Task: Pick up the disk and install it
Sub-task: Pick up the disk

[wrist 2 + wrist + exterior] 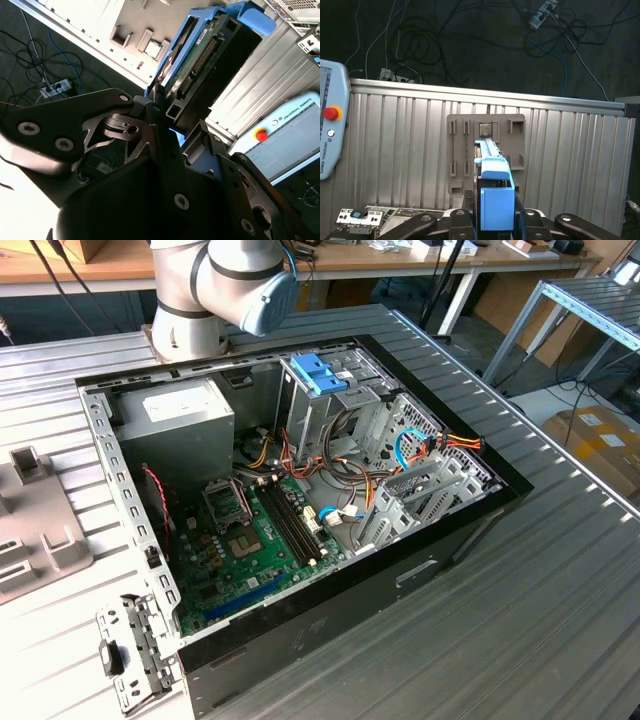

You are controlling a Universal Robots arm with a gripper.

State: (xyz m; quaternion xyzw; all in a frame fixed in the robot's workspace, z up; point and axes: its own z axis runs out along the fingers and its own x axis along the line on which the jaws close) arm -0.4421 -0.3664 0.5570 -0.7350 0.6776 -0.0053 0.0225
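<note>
You've got the disk point(495, 192) clamped edge-on in the pincer point(492, 222), held well above the tabletop point(395, 150). Blue plastic rails run along its sides. In the second wrist view you see its green circuit board and connector row.

"How much of the disk point(496, 197) showed?" asked the first.

"In the first wrist view it stood edge-on, its near end buried between the gripper's point(495, 216) fingers, and it covered part of the grey holder plate point(462, 150)," said the second.

"And the arm point(225, 290)?"

"Cut off by the exterior view's top edge; the teach pendant point(329, 122) was cropped too, in the first wrist view."
</note>
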